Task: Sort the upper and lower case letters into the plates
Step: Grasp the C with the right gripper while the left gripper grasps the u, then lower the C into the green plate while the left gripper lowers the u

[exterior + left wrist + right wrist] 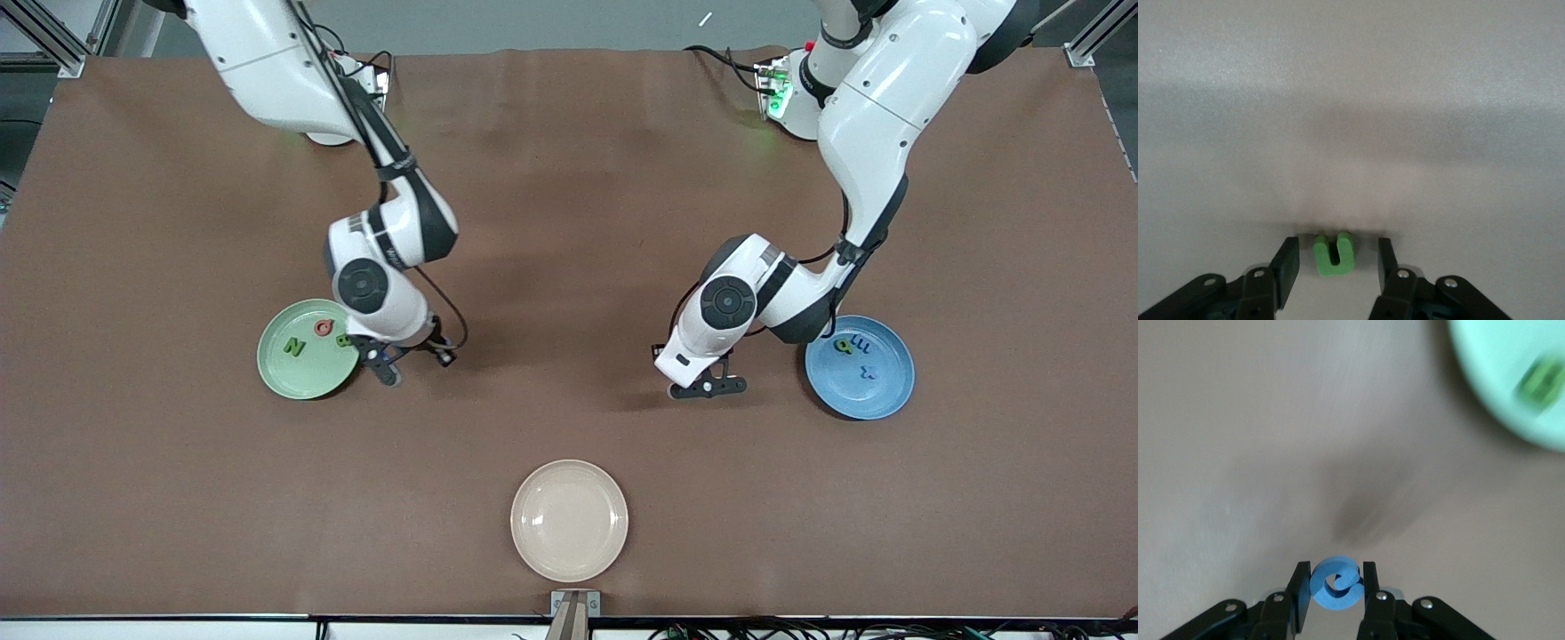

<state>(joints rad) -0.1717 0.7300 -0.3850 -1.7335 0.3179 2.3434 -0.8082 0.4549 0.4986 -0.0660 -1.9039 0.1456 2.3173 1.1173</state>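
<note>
The green u [1333,257] lies flat on the table between the fingers of my left gripper [1336,250], which is open with a gap on each side of the letter. In the front view this gripper [709,388] is low over the table beside the blue plate [880,400], and it hides the u. That plate holds a green q [841,346], a blue m [861,342] and a blue x [869,372]. My right gripper [1336,577] is shut on the blue G [1335,587], just off the rim of the pale green plate [284,378], which holds a green N [293,347], a pink-red Q [324,328] and a green B [343,340].
A cream-beige plate [569,520] sits near the table's front edge, midway between the arms, with nothing in it. The brown table [569,222] is bare between the two arms. The right wrist view shows the pale green plate's rim [1491,380] with a blurred green letter [1540,381].
</note>
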